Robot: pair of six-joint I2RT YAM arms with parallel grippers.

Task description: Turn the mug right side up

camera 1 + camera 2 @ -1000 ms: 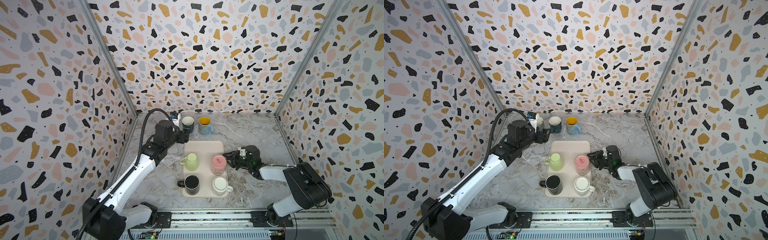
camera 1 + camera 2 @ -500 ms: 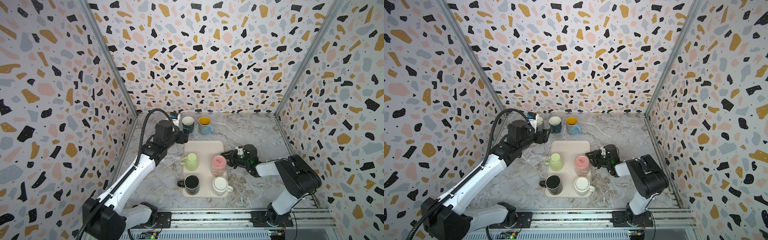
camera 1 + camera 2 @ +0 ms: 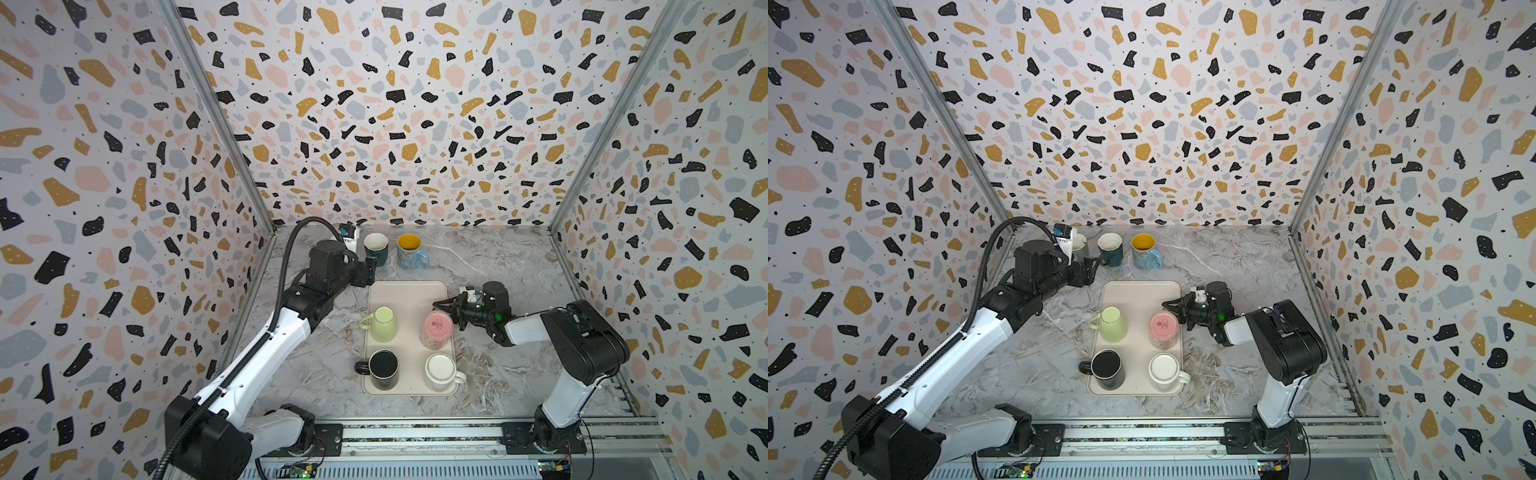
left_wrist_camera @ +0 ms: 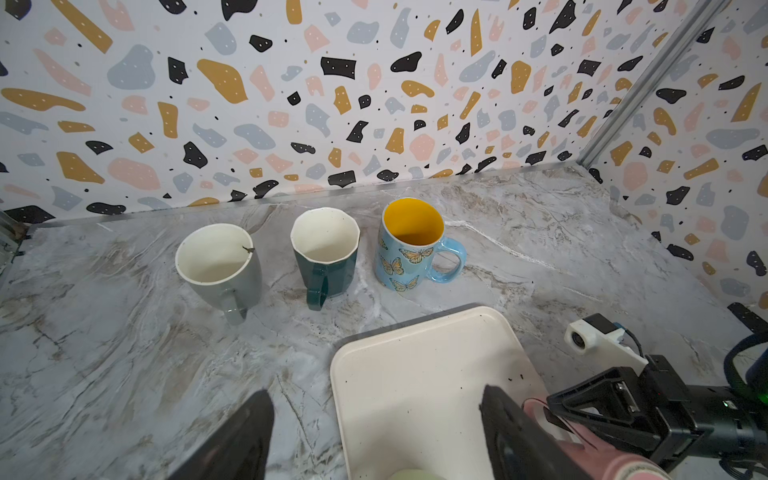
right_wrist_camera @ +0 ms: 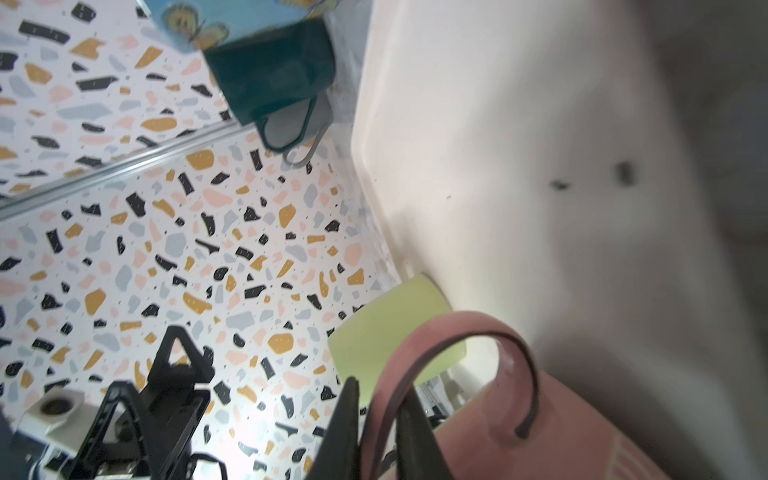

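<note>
An upside-down pink mug point(image 3: 437, 328) point(image 3: 1163, 328) stands on the right side of the cream tray point(image 3: 407, 293) point(image 3: 1142, 293). My right gripper point(image 3: 442, 305) point(image 3: 1171, 305) reaches in low from the right. In the right wrist view the right gripper point(image 5: 376, 399) is shut on the pink mug's handle point(image 5: 415, 345), which sits between its two black fingers. An upside-down light green mug point(image 3: 383, 324) point(image 5: 390, 328) stands to the pink mug's left. My left gripper point(image 3: 368, 270) point(image 4: 376, 399) hangs open over the tray's far left corner, holding nothing.
At the back stand three upright mugs: a pale grey one point(image 4: 216, 257), a dark green one point(image 4: 326, 249) point(image 3: 376, 247) and a blue butterfly one point(image 4: 411, 241) point(image 3: 409, 249). A black mug point(image 3: 383, 368) and a white mug point(image 3: 440, 370) occupy the tray's near half. Terrazzo walls enclose three sides.
The right gripper has closed on the pink mug's handle after shifting slightly toward it. The left arm and all the mugs stay where they were.
</note>
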